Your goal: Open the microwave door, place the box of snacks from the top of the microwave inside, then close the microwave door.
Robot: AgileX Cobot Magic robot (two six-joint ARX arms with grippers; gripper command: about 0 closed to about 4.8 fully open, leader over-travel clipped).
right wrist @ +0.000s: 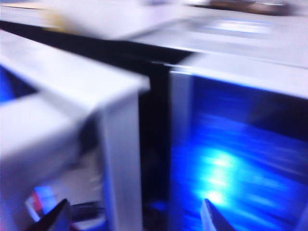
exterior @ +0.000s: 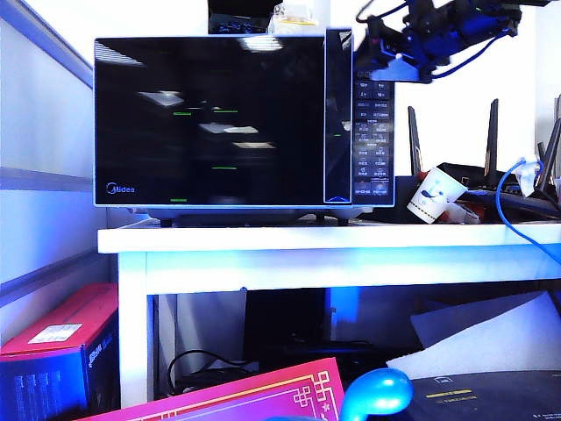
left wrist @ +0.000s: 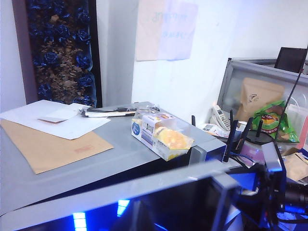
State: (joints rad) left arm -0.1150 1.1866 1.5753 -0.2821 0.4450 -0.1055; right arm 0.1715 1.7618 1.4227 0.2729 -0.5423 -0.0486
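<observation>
The microwave door (exterior: 210, 123) is glossy black, silver-edged; the box of snacks (left wrist: 161, 134) atop the microwave (left wrist: 57, 178) is clear, with yellow-white contents; beside it lie a tan envelope (left wrist: 50, 147) and white papers (left wrist: 53, 118).

Cluttered office: routers (exterior: 491, 171), desk phone (left wrist: 220, 116), papers (left wrist: 53, 120)

The microwave door (exterior: 210, 123) stood barely ajar, blocking the cavity, with the right tool (right wrist: 134, 216), jaws spread, at the door's upper right corner, while papers (left wrist: 53, 120) and a remote (left wrist: 108, 111) crowded the top behind the box of snacks (left wrist: 161, 134).
</observation>
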